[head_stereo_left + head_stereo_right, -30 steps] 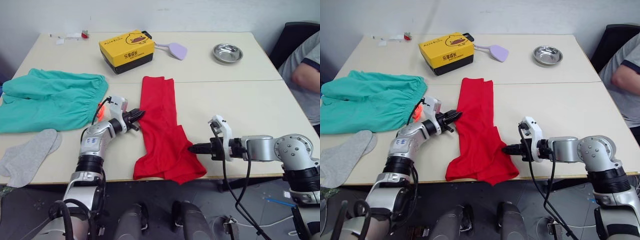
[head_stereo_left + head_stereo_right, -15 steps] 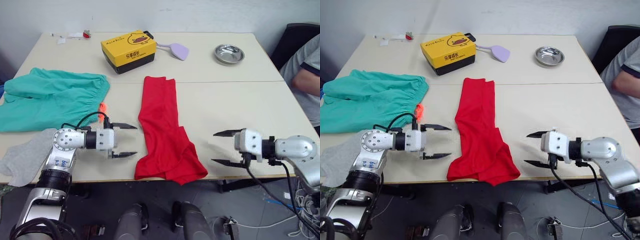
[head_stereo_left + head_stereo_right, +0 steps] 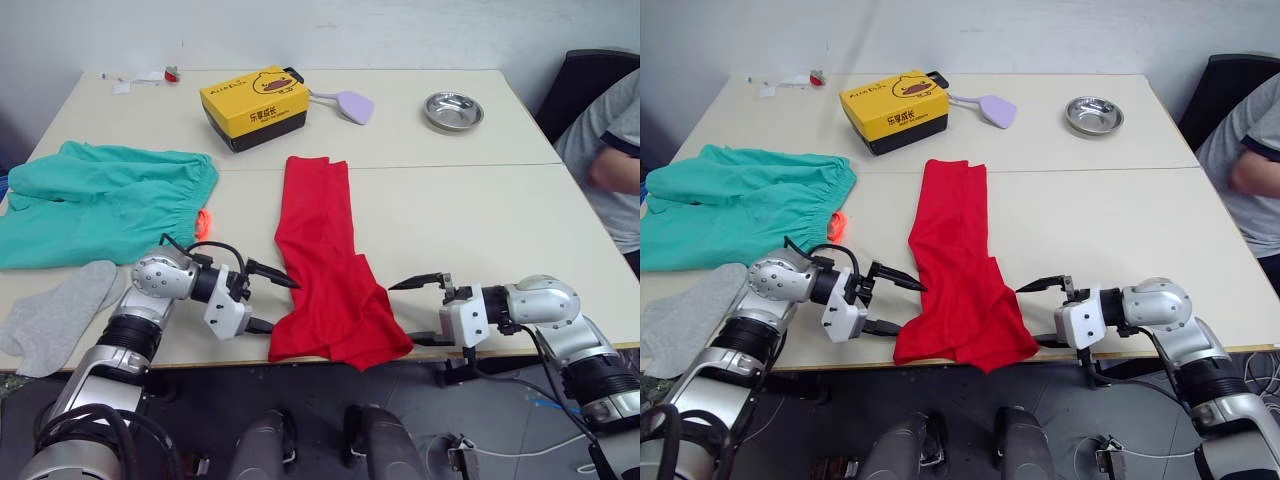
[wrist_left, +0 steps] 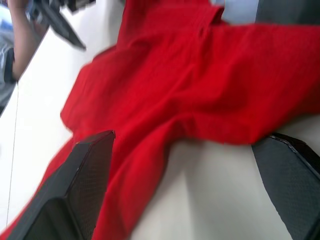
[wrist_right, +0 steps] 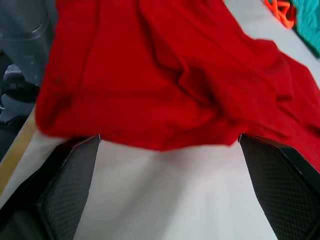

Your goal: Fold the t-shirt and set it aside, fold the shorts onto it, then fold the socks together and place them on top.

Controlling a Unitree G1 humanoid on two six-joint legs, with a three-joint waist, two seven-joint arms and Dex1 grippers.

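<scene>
The red t-shirt [image 3: 322,250] lies folded into a long strip on the table, its near end bunched at the front edge. My left gripper [image 3: 272,303] is open at the left side of that near end, and the cloth [image 4: 190,95] lies just ahead of its fingers [image 4: 85,185]. On the right side my right gripper [image 3: 405,313] is open too, facing the same bunched cloth [image 5: 160,80]. The teal shorts [image 3: 100,200] with an orange drawstring [image 3: 205,218] lie flat at the left. The grey socks [image 3: 50,315] rest near the front left edge.
A yellow box [image 3: 255,105], a purple flat utensil [image 3: 350,103] and a metal bowl [image 3: 453,110] stand at the back of the table [image 3: 480,220]. A seated person's arm [image 3: 610,160] and a black chair [image 3: 585,80] are at the right.
Both grippers, shut at the shirt's side edges a second ago, have opened, pulled away, then come in low on either side of the shirt's near end.
</scene>
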